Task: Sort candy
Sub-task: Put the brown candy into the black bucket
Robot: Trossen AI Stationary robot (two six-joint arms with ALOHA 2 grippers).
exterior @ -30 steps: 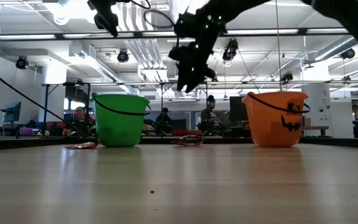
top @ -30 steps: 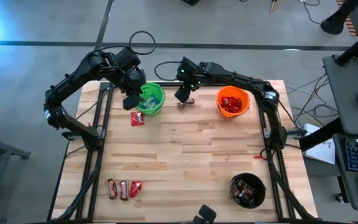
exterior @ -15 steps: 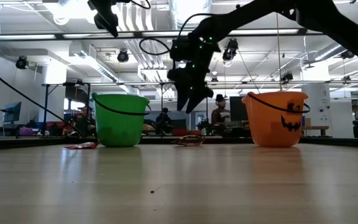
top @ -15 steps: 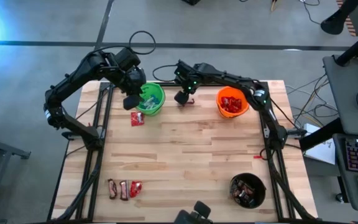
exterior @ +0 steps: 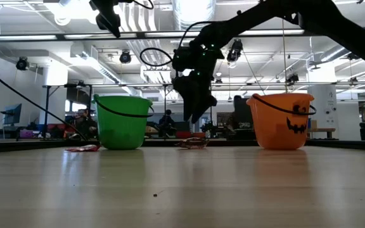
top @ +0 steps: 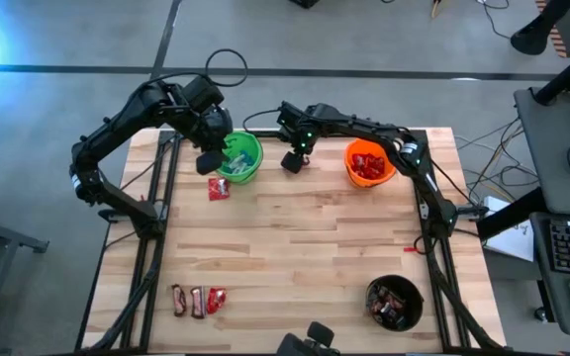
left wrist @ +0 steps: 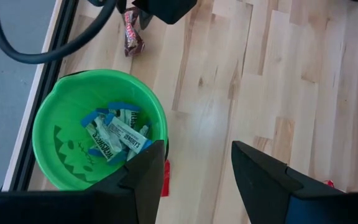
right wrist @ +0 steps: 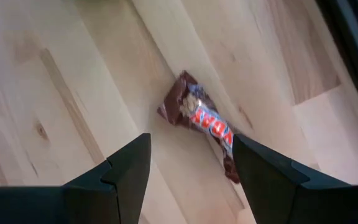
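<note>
A dark brown candy bar (right wrist: pixel 201 121) lies flat on the wood near the table's far edge, between the green bucket (top: pixel 240 156) and the orange bucket (top: pixel 370 163); the low view shows the bar (exterior: pixel 192 144) too. My right gripper (right wrist: pixel 191 180) hangs open just above it, fingers pointing down, one on either side, touching nothing. My left gripper (left wrist: pixel 194 180) is open, high beside the green bucket's (left wrist: pixel 98 127) near-left rim. That bucket holds light-blue-and-white bars (left wrist: pixel 120 134). A red packet (top: pixel 219 188) lies flat near it.
The orange bucket holds red packets (top: pixel 368 166). A black bucket (top: pixel 394 302) with dark bars stands at the near right corner. Three candies (top: pixel 196 300) lie at the near left. The table's middle is bare wood. Cables run along the far edge.
My right gripper has come down toward the dark brown bar, staying open. The left arm and the candies have kept still.
</note>
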